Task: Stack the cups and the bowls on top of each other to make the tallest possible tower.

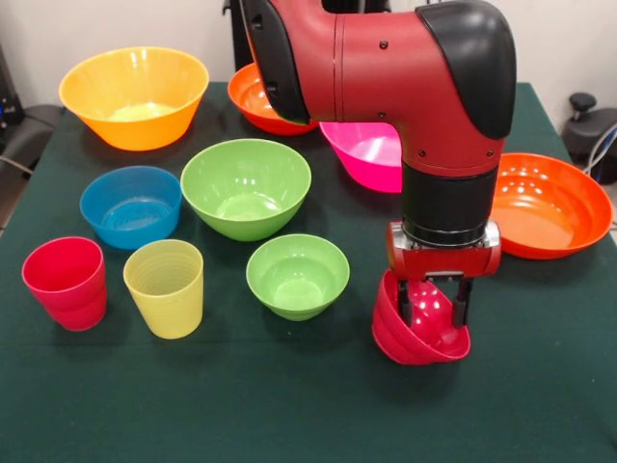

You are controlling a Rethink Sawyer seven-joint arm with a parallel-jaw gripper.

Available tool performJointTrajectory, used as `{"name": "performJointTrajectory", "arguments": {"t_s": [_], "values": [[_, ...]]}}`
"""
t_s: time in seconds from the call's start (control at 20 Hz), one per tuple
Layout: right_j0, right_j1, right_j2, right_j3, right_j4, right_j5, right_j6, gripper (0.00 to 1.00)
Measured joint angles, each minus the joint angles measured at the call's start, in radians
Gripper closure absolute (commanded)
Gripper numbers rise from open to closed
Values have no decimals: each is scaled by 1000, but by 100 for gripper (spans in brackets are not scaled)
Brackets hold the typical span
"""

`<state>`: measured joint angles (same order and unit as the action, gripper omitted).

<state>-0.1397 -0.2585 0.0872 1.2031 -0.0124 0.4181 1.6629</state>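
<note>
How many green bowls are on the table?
2: the larger green bowl at centre, the smaller green bowl in front of it. The arm may hide others.

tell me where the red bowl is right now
In the front view the red bowl sits tilted at lower right, in the gripper, just right of the small green bowl and below the orange bowl.

My worktop [241, 405] wears a dark green cloth, smooth and evenly lit; glossy highlights tell me the light falls from above; behind it a pale, plain wall [116, 29] runs across the room; at my worktop's one far corner sits a dark chair [24, 125]; at the other, black equipment with cables [590, 130].
</note>
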Motion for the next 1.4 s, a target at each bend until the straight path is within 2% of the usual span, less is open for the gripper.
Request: {"name": "performJointTrajectory", "arguments": {"t_s": [1.4], "values": [[-10,-58,2,0,28,0,0,0]]}}
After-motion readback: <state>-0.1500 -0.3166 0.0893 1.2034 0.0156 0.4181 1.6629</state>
